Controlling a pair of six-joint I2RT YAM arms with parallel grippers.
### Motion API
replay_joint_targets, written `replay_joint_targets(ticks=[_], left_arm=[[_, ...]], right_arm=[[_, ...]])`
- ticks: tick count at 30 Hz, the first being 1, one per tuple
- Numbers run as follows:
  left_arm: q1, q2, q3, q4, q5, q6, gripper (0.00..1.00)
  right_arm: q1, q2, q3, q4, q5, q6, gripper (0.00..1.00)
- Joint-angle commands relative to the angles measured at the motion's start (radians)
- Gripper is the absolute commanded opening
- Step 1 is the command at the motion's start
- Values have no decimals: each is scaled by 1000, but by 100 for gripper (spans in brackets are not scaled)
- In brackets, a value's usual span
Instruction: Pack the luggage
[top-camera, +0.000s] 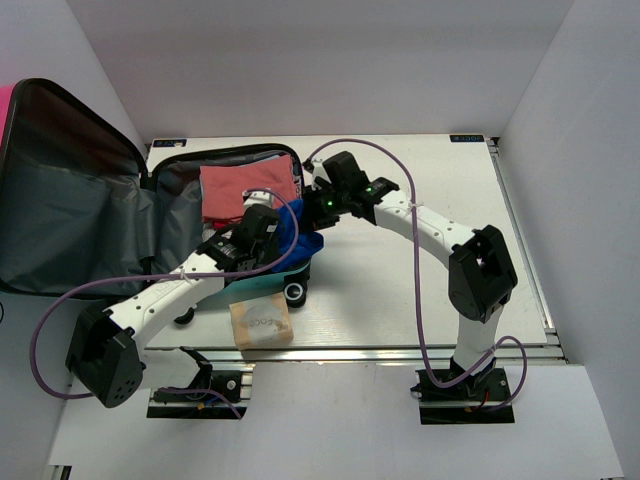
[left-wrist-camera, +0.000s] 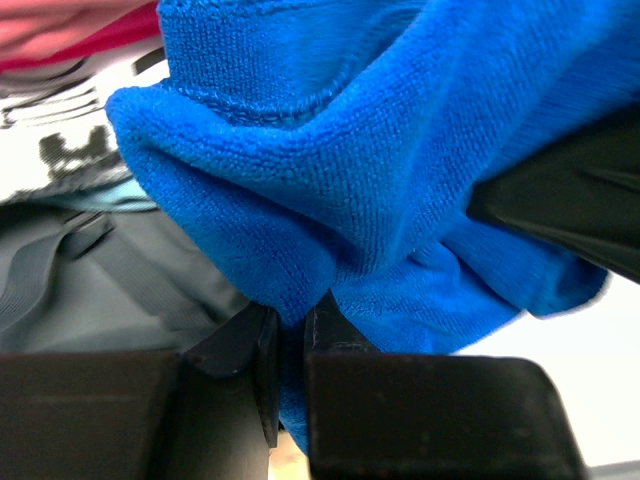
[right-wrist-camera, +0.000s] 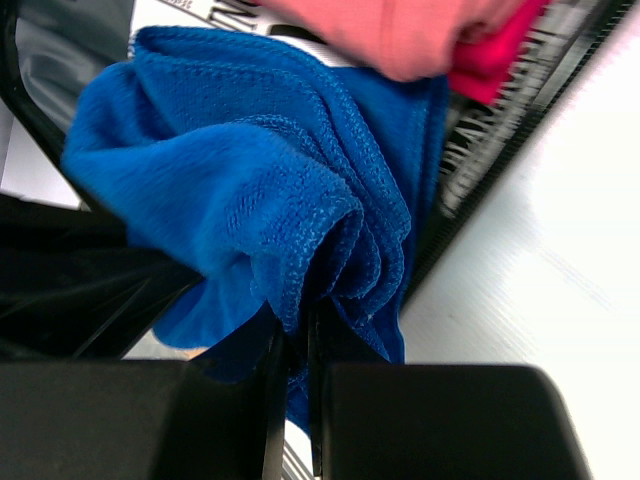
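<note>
Both grippers clamp one blue microfibre towel (top-camera: 303, 243). The left gripper (left-wrist-camera: 290, 330) nips a low fold, and the right gripper (right-wrist-camera: 297, 330) nips a bunched hem. The towel spans fingers to fingers over the near right corner of the luggage (top-camera: 80, 200). Its grey-lined open half lies left of and beyond the left fingers, which are nearer it. A pink cloth (top-camera: 245, 190) sits just beyond.

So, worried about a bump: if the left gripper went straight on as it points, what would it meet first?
The blue towel that the left gripper pinches, bunched right ahead; what lies behind is hidden.
</note>
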Motion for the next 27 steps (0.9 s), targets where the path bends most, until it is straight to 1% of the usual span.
replay_joint_targets(ticks=[1, 6, 10, 12, 14, 17, 24, 25, 27], left_arm=[[39, -53, -54, 24, -86, -33, 0], [111, -32, -75, 50, -71, -11, 0], [145, -42, -95, 51, -35, 13, 0], [175, -44, -115, 59, 4, 24, 0], [189, -35, -143, 67, 52, 24, 0], [209, -3, -161, 60, 83, 15, 0], [243, 20, -190, 51, 117, -8, 0], [243, 20, -193, 48, 114, -14, 0], [254, 31, -200, 39, 112, -19, 0]], right_arm=[[30, 26, 53, -37, 3, -8, 0], [64, 59, 58, -72, 75, 18, 0], [75, 95, 71, -116, 109, 38, 0], [82, 118, 81, -135, 110, 48, 0], [82, 127, 81, -156, 118, 56, 0], [85, 136, 70, -173, 129, 73, 0], [88, 199, 114, -230, 149, 79, 0], [90, 205, 133, -229, 155, 79, 5], [91, 224, 157, -238, 165, 78, 10]])
